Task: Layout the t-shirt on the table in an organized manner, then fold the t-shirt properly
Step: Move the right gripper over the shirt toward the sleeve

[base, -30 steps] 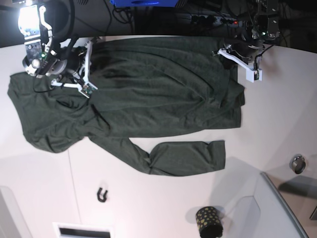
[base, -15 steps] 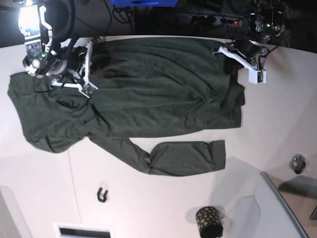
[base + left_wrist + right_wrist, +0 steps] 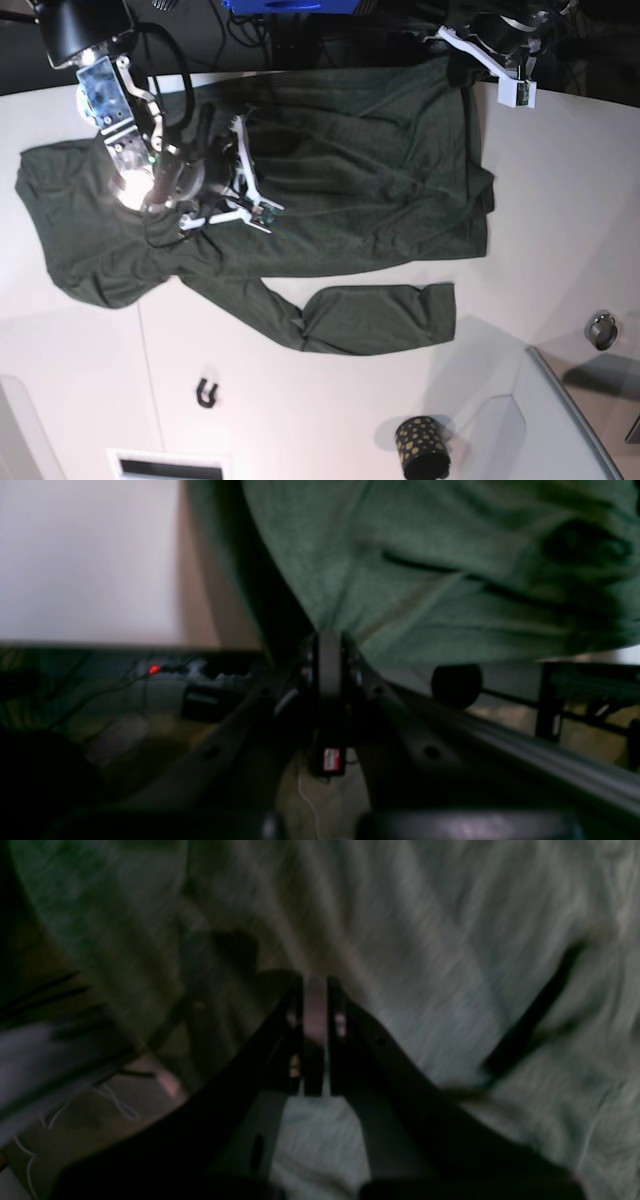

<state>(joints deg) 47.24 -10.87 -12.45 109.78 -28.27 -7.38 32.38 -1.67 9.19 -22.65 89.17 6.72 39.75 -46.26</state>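
Both arms shifted: left tool (image 3: 455, 50) pinching t-shirt (image 3: 330, 180) hem past counter (image 3: 560, 200) edge; right tool (image 3: 315, 985) closed, over fabric. Risk: shirt drags off.

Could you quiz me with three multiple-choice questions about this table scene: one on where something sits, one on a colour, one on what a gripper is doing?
1. Where is the cup relative to the t-shirt in the base view?
A. On top of it
B. Below it, apart from it
C. Tucked under its sleeve

2. What colour is the t-shirt?
A. Dark green
B. Red
C. White

3. What is the left gripper doing?
A. Open above the bare table
B. Holding the cup
C. Shut on the t-shirt's edge

Answers: 1 B, bare tabletop separates them. 2 A, seen in every view. 3 C, the cloth hangs from its closed tips.
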